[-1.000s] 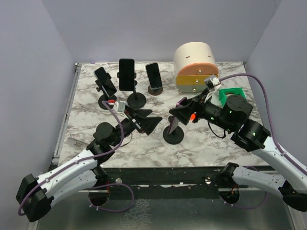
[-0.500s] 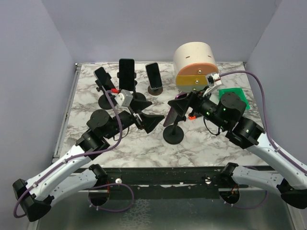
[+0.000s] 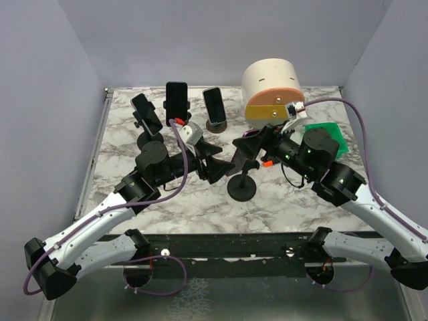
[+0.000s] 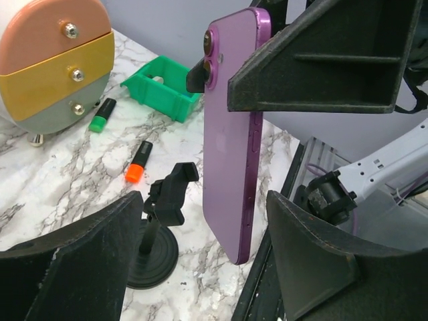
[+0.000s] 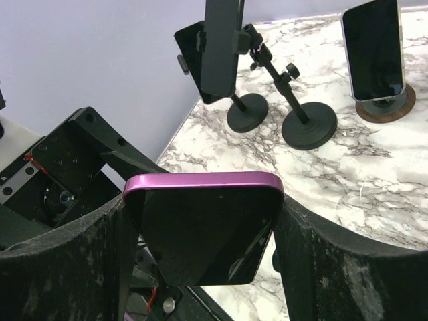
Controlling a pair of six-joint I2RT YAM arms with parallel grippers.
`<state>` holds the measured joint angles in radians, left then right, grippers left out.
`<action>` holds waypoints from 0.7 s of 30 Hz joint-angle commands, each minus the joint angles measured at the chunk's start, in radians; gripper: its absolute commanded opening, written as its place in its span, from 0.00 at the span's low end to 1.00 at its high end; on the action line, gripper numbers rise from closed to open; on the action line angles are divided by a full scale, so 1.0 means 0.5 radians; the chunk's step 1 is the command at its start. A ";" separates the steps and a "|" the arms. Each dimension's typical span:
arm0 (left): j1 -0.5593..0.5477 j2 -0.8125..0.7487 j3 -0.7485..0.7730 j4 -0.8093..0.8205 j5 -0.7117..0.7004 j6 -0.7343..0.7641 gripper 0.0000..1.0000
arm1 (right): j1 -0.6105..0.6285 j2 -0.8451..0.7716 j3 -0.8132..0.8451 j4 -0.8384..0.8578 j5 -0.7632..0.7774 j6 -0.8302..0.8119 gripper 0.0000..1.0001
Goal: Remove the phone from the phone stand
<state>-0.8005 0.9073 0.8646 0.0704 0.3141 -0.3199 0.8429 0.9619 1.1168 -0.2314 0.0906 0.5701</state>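
My right gripper [image 5: 204, 244] is shut on the purple phone [image 5: 204, 227], its fingers pressing both long edges. In the left wrist view the phone [image 4: 231, 134] hangs upright in the air, right of the black phone stand [image 4: 167, 200], whose clamp is empty. From above, the stand [image 3: 242, 188] sits mid-table, below and between both grippers. My left gripper [image 4: 200, 267] is open, one finger [image 4: 73, 267] on each side of the phone's lower end, with a gap on both sides. The left gripper [image 3: 215, 164] faces the right gripper [image 3: 249, 148] closely.
Three other phones on stands line the back left: [image 3: 147, 115], [image 3: 176, 103], [image 3: 213, 105]. A round drawer unit [image 3: 271, 93] stands at the back right, with a green bin [image 3: 326, 134] beside it. An orange marker [image 4: 137, 162] and a green marker [image 4: 101, 115] lie near the stand.
The right gripper has lifted the phone up and off the stand. The left arm has swung right, bringing its fingers around the phone's lower end, and its jaws have narrowed somewhat.
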 commanded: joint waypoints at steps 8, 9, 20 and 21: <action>-0.018 0.117 0.101 -0.053 0.086 -0.026 0.64 | 0.001 0.020 0.051 0.086 0.214 0.114 0.00; -0.019 0.131 0.105 -0.060 0.086 -0.026 0.61 | 0.000 0.020 0.049 0.092 0.217 0.114 0.00; -0.040 0.189 0.115 -0.041 0.088 -0.035 0.37 | 0.001 0.043 0.029 0.090 0.233 0.139 0.00; -0.040 0.189 0.110 -0.034 0.080 -0.033 0.37 | 0.000 0.044 0.028 0.090 0.234 0.143 0.00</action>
<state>-0.8139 1.0008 0.8928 0.0513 0.3443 -0.3359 0.8429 0.9859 1.1168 -0.2321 0.1818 0.6144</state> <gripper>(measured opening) 0.381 0.760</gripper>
